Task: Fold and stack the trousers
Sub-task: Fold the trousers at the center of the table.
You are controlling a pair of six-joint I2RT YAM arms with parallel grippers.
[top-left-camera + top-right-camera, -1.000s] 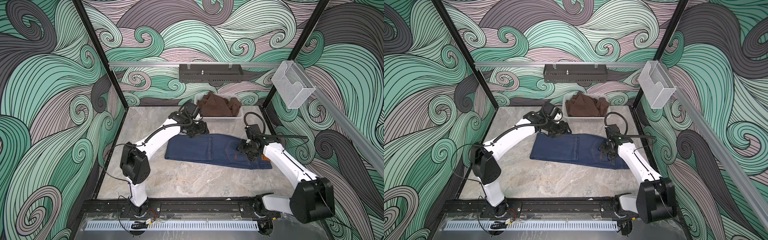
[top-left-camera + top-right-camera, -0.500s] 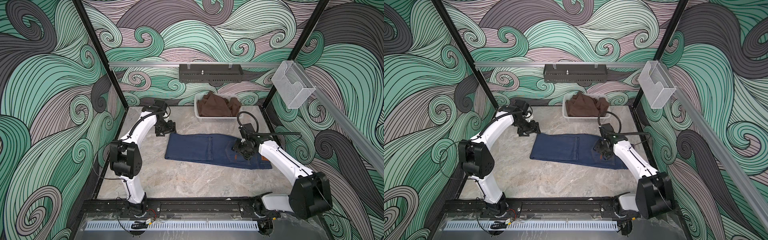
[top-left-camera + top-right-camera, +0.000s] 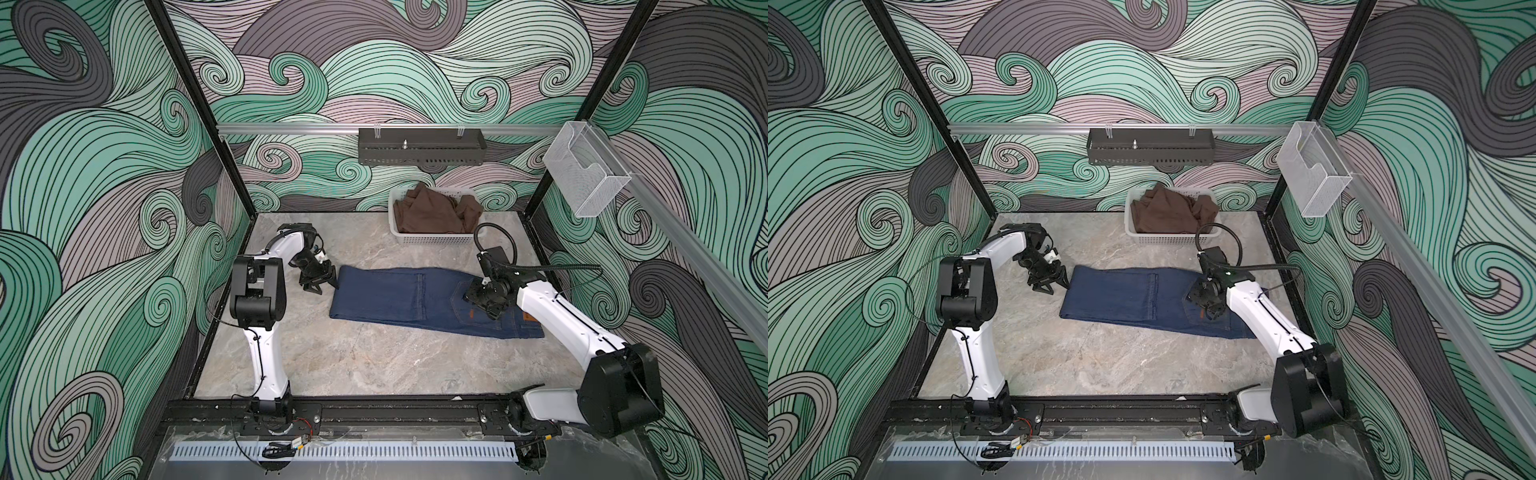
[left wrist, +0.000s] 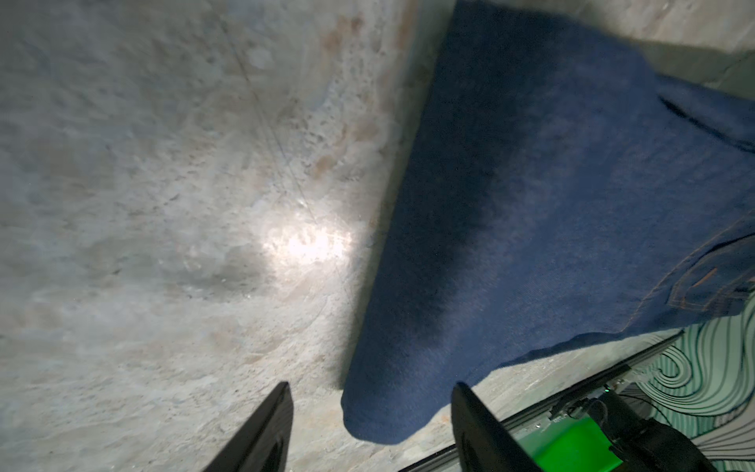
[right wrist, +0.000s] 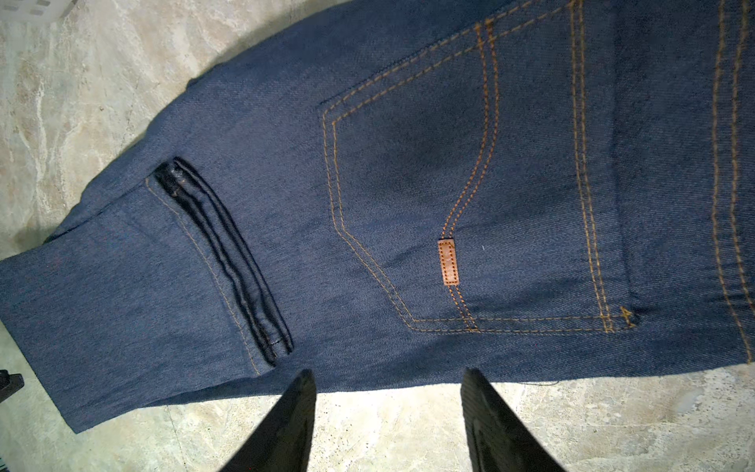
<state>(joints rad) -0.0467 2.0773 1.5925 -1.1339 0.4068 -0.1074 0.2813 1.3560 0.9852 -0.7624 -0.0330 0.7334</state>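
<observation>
Marble tabletop (image 3: 353, 365): trousers (image 3: 395, 297) folded flat at centre; basket (image 3: 432, 239) of brown cloth (image 3: 428, 212) against far edge. Left pincer (image 3: 323, 284) wide at their folded end; right pincer (image 3: 482, 303) wide over back pocket. Open marble toward near edge.

The trousers (image 3: 399, 295) lie on the table (image 3: 374, 365) before the basket (image 3: 432, 240).

My right fingers (image 5: 498, 429) look matt black and finely ribbed; the trousers (image 5: 408, 163) are woven denim cloth; the table (image 4: 163, 204) is mottled stone-look, faintly glossy.
</observation>
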